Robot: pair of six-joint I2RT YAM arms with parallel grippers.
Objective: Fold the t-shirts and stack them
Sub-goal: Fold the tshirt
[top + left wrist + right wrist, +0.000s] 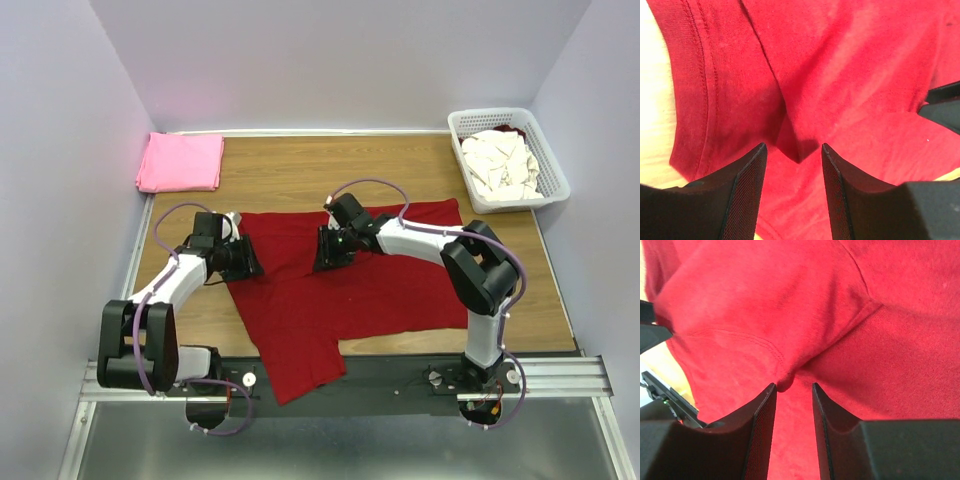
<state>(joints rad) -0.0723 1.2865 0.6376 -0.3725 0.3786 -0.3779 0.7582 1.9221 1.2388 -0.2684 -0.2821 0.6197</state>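
Dark red t-shirt (340, 300) is spread flat mid-tabletop (300, 170), with one part draped over the near edge. The left pincer (243, 262) is down on its left edge; up close it (794, 147) is spread, a ridge of red cloth rising between the tips. The right pincer (328, 255) is down near the shirt's middle, its gap (792, 386) narrower and cloth puckered at the tips; whether it grips is unclear. A folded pink t-shirt (181, 162) lies far left. Cream-white t-shirts (500, 163) fill the basket (556, 178) far right.
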